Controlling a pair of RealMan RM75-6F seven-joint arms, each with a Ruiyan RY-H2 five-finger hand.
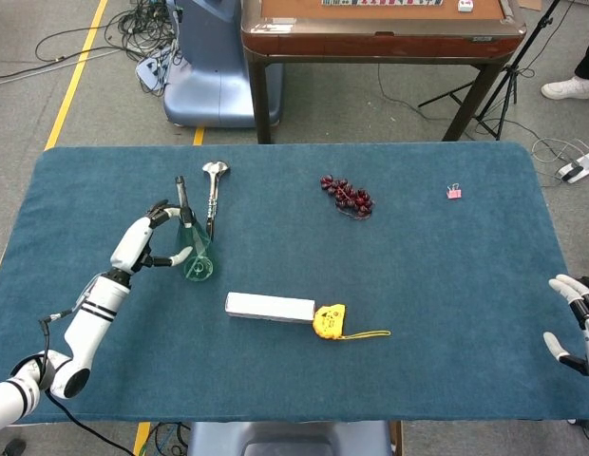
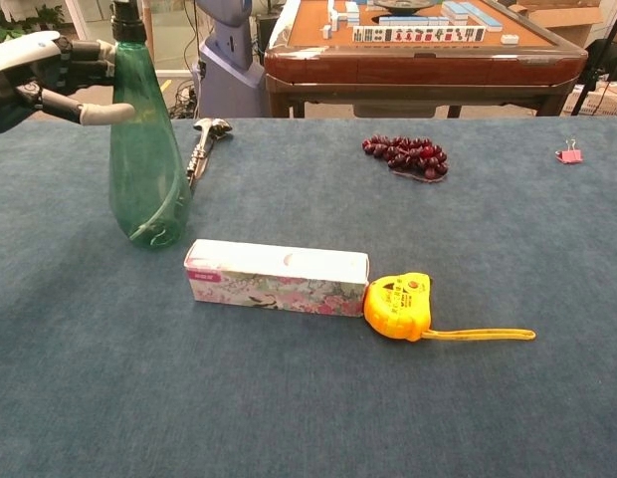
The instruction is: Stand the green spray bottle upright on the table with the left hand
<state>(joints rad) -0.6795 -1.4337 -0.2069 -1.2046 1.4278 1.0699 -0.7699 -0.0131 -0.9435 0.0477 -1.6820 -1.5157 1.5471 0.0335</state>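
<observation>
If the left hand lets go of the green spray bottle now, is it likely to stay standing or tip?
The green spray bottle stands upright on its base, tall and narrowing upward, so it probably tips under a sideways nudge. It looks see-through and apparently empty, so likely light. The left hand is at its neck; releasing carefully matters.

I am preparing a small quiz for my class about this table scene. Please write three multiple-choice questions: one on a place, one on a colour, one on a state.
1. What lies directly beside the yellow tape measure?
A. the grapes
B. the flowered box
C. the pink clip

2. What colour is the spray bottle?
A. green
B. red
C. white

3. How is the bottle now?
A. lying flat
B. standing upright on the table
C. lifted high in the air

Key: 1 B, the flowered box touches the tape measure's left side. 2 A, its body is clear green. 3 B, its base rests on the cloth, with the left hand at its neck.
</observation>
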